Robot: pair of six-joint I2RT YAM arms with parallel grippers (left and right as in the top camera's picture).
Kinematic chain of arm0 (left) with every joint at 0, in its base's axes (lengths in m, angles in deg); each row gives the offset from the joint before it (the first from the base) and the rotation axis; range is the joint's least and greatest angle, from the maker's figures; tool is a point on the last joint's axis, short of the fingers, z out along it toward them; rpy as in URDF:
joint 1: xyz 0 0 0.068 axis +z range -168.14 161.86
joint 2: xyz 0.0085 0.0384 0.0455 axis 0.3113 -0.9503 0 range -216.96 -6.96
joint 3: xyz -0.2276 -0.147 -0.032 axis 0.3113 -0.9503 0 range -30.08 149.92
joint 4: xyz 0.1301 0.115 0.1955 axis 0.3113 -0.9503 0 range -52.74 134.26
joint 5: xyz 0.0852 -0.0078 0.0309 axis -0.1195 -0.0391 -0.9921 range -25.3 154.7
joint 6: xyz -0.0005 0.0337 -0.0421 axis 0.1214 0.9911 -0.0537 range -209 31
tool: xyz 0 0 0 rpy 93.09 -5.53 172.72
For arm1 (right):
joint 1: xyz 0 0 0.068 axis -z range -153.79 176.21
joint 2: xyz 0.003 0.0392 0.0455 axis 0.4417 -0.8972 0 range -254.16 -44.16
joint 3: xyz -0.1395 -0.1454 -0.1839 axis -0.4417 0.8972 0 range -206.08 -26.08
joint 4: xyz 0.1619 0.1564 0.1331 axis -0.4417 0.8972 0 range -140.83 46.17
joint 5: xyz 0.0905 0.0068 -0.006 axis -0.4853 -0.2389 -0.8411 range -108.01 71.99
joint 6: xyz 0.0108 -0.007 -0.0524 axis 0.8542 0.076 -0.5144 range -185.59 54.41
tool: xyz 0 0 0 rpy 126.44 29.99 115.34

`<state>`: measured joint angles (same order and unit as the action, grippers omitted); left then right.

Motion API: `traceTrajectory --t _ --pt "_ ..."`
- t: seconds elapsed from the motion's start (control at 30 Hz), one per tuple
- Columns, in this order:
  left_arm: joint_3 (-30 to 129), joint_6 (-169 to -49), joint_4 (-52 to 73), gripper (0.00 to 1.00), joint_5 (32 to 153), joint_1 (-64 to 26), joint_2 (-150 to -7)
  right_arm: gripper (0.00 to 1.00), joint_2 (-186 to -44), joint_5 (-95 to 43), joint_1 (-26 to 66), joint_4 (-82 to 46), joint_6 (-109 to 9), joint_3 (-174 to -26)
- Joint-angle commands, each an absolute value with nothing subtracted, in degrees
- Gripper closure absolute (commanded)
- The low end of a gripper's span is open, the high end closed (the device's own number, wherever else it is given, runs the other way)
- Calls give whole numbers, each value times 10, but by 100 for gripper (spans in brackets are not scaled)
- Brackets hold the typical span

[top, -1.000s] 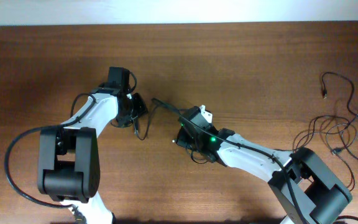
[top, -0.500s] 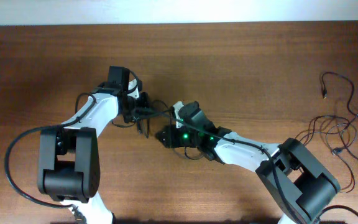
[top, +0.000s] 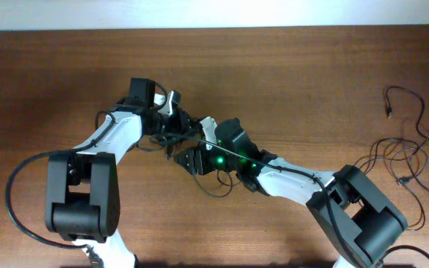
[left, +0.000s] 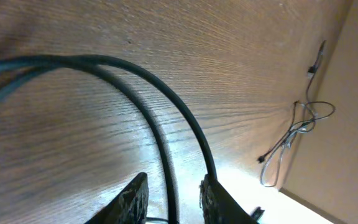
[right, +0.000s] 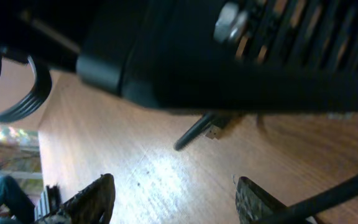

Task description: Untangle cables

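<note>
Cable pickup at the table's [top: 311, 74] centre-left. Your left gripper [left: 173, 198] shows its fingers [left: 134, 200] narrowly apart, with the cable [left: 191, 134] arching down to them; you cannot tell whether the strand is pinched. Your right gripper [right: 176, 200] stands wide open and empty, close beside the left one, with a plug end [right: 213, 132] lying just ahead. The step in hand is probably a second hold. Set the open fingers squarely astride the strand near the plug, close fully, then draw apart slowly and low, well clear of the other cables [top: 404, 160] at the right edge.
</note>
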<state>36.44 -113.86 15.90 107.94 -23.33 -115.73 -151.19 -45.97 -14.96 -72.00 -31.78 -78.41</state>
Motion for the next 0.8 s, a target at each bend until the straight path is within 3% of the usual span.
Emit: traceTrajectory --t 0.0,0.2,0.33,0.4,0.53,0.57,0.63,0.67,0.77 --pt "361 -1168 160 70 1148 -234 -1160 41 -1517 -416 -146 -725 -321 -787" --pt "361 -1168 161 73 1192 -234 -1160 48 -1552 -413 -146 -784 -315 -787" --pt "361 -1168 162 73 1192 -234 -1160 53 -1552 -361 -147 -807 -201 -787" --pt "361 -1168 162 73 1192 -234 -1160 67 -1552 -353 -147 -806 -190 -787" --pt "361 -1168 163 72 1189 -234 -1160 85 -1552 -358 -146 -755 -190 -787" --pt "361 -1168 164 71 1182 -234 -1160 96 -1552 -357 -146 -723 -190 -787" --pt "361 -1164 164 69 1104 -233 -1160 96 -1551 -361 -145 -703 -217 -787" --pt "361 -1151 164 62 1065 -232 -1160 96 -1546 -373 -145 -703 -236 -787" --pt "362 -1096 164 11 1053 -226 -1160 96 -1493 -378 -143 -670 -277 -787"
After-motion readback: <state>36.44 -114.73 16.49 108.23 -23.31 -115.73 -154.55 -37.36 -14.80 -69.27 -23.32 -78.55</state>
